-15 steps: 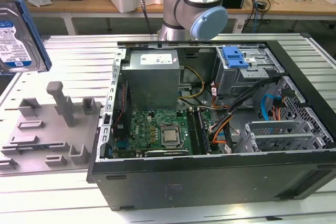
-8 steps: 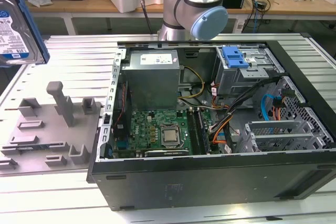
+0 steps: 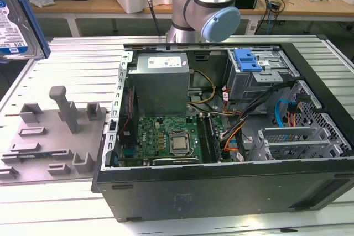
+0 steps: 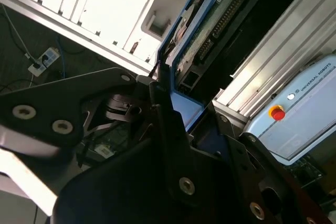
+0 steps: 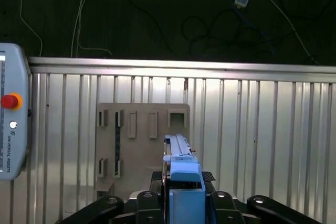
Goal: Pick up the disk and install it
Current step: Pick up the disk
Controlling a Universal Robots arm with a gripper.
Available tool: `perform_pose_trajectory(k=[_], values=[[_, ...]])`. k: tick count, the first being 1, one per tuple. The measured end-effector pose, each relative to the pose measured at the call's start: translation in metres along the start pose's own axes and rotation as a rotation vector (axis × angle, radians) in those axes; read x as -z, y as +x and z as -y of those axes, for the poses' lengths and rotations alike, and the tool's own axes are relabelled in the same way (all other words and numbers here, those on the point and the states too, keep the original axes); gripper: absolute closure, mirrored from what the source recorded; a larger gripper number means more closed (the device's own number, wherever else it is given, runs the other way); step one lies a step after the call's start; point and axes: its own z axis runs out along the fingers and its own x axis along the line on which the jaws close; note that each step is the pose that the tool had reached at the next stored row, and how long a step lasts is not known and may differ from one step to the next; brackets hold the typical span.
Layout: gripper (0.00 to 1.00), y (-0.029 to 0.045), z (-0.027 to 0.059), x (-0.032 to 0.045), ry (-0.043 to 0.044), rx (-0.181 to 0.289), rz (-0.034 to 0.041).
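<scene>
The hand (image 5: 181, 204) is clamped on the disk (image 5: 181, 169). In the first wrist view its black fingers (image 5: 146, 200) press against either side of the blue carrier frame, and the disk stands edge-on between them, clear of everything below. Gripping the frame's sides, I judge, leaves the drive's faces free so it can slide into a bay. Beneath it the grey holder plate (image 5: 142, 129) lies flat on the ribbed metal desk (image 5: 262, 129), so the disk is out of the holder and hangs above the desk. A teach pendant (image 5: 9, 124) rests at the desk's edge.

The second wrist view adds what the first cannot show: the disk's underside (image 4: 210, 35), with its circuit board and connector set inside the blue frame.

The exterior view gives the wider layout. The disk (image 3: 14, 23) sits at the exterior view's left edge, label towards the camera, well apart from the open computer case (image 3: 221, 183). Farther in, on the exterior view's right, the metal drive cage (image 3: 260, 78) with its blue latch (image 3: 247, 59) stands at the case's far corner. The arm (image 3: 206, 4) rises beyond the case's far wall.
</scene>
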Motion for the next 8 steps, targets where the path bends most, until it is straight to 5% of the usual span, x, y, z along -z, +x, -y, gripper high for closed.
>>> perform_pose_trajectory(k=[8], values=[[0.63,0.0001,0.0002,0.0002,-0.0001,0.000,0.0002]])
